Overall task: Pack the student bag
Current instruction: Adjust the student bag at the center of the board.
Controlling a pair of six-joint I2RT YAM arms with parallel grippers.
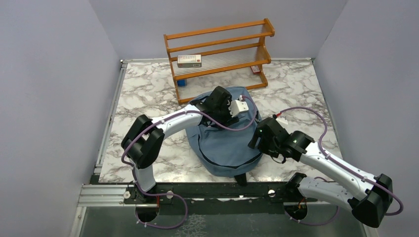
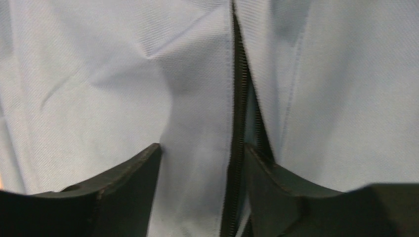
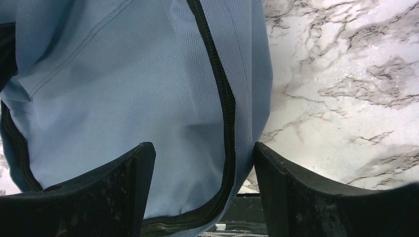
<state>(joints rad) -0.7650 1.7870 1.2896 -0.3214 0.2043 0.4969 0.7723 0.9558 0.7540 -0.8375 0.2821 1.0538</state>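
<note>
Item: student bag (image 1: pixel 227 153), centre of frame, on marble table (image 1: pixel 148 89). My left gripper (image 2: pixel 202 195): jaws apart, astride its zipper (image 2: pixel 240 98). My right gripper (image 3: pixel 203 195): jaws wide, over its right edge.

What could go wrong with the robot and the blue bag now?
The left gripper straddles loose cloth and the black zipper of the soft dusty-blue fabric backpack; closing, it might pinch only cloth and miss the zipper. The right gripper stands open at the bag's edge, so the bag could slide on the marble table.
</note>
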